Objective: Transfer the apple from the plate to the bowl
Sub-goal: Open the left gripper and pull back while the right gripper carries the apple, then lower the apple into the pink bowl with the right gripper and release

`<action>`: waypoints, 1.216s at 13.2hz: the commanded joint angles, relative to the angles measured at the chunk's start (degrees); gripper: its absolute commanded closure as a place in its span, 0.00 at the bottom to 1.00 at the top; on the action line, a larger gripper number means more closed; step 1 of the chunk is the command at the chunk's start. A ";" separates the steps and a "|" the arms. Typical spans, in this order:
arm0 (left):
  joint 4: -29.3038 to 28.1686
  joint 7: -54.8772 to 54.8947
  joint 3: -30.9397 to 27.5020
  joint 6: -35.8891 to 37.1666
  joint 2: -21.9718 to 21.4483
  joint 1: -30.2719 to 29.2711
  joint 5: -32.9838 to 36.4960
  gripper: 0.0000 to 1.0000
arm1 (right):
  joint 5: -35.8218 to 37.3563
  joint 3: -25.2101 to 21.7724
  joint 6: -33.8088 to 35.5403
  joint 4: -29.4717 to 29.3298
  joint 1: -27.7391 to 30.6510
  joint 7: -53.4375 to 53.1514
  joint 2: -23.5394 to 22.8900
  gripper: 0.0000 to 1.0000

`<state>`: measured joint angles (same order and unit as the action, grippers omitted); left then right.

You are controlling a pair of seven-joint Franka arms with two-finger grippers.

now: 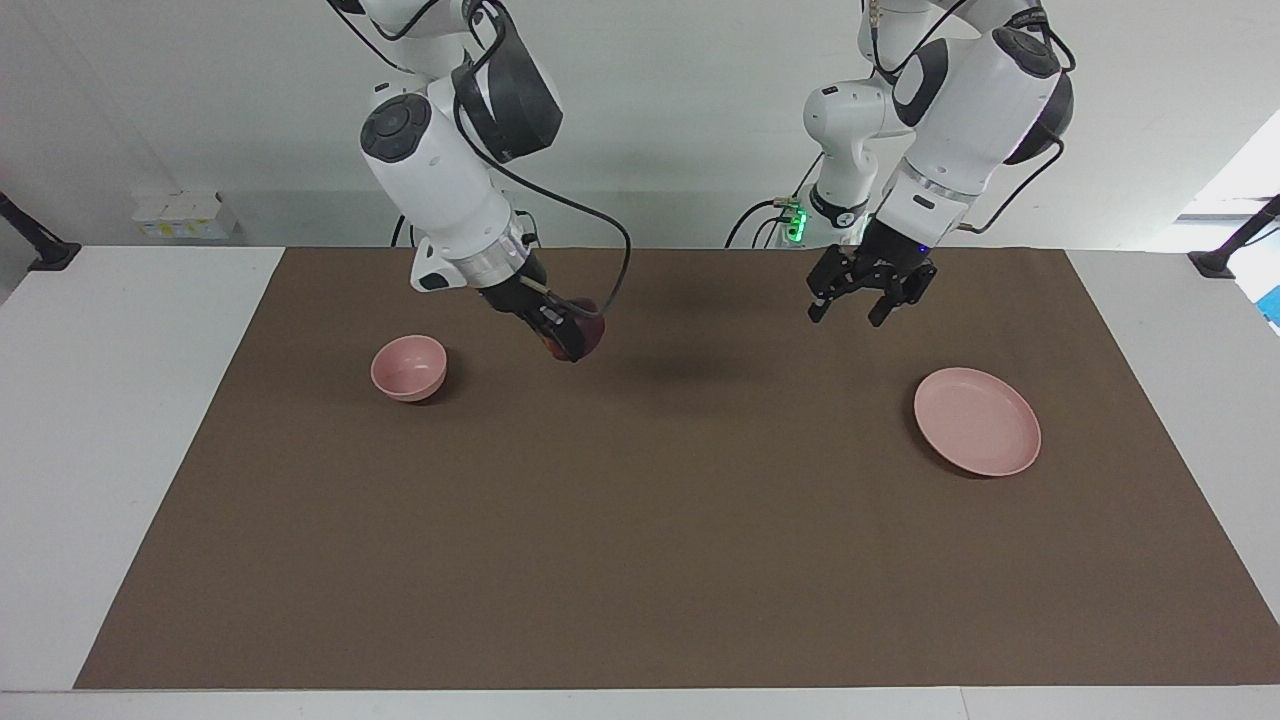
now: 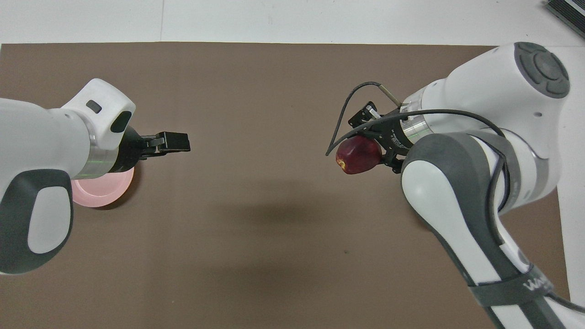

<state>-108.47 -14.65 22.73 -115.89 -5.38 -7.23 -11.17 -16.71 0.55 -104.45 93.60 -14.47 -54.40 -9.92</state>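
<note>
My right gripper (image 1: 566, 338) is shut on the dark red apple (image 1: 587, 332) and holds it in the air over the brown mat, between the mat's middle and the bowl. The apple also shows in the overhead view (image 2: 358, 156) in the right gripper (image 2: 365, 153). The small deep pink bowl (image 1: 408, 367) stands empty toward the right arm's end of the table; the right arm hides it in the overhead view. The flat pink plate (image 1: 977, 420) lies empty toward the left arm's end, partly under the left arm in the overhead view (image 2: 104, 191). My left gripper (image 1: 866, 303) is open and empty, in the air beside the plate, and also shows in the overhead view (image 2: 176, 141).
A brown mat (image 1: 640, 520) covers most of the white table. Small white boxes (image 1: 182, 213) sit at the table's edge nearest the robots, at the right arm's end. Black clamp stands (image 1: 40, 245) are at both corners on that edge.
</note>
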 commanded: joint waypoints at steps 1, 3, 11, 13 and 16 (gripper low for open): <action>1.25 6.44 -1.36 3.63 -0.07 -1.20 6.40 0.00 | 4.91 0.32 3.97 2.36 5.84 9.62 2.09 1.00; 1.60 13.92 -4.16 6.62 0.02 -1.29 9.31 0.00 | 8.78 0.24 4.43 6.92 8.83 18.59 4.63 1.00; 16.36 15.00 -7.95 25.52 -0.33 -1.21 14.08 0.00 | 19.70 0.24 -16.37 32.41 15.43 36.38 13.69 1.00; 16.01 14.65 -8.40 25.97 -0.59 -1.12 13.19 0.00 | 19.79 0.24 -20.60 35.14 16.67 36.91 13.26 1.00; 16.19 14.12 -8.49 26.59 -0.59 -1.29 13.10 0.00 | 20.05 0.24 -28.42 40.33 16.84 36.92 11.77 1.00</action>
<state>-92.82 -0.37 14.60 -90.68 -5.99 -8.49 2.86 1.88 0.12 -128.09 129.85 1.41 -18.43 1.10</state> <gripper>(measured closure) 0.000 0.282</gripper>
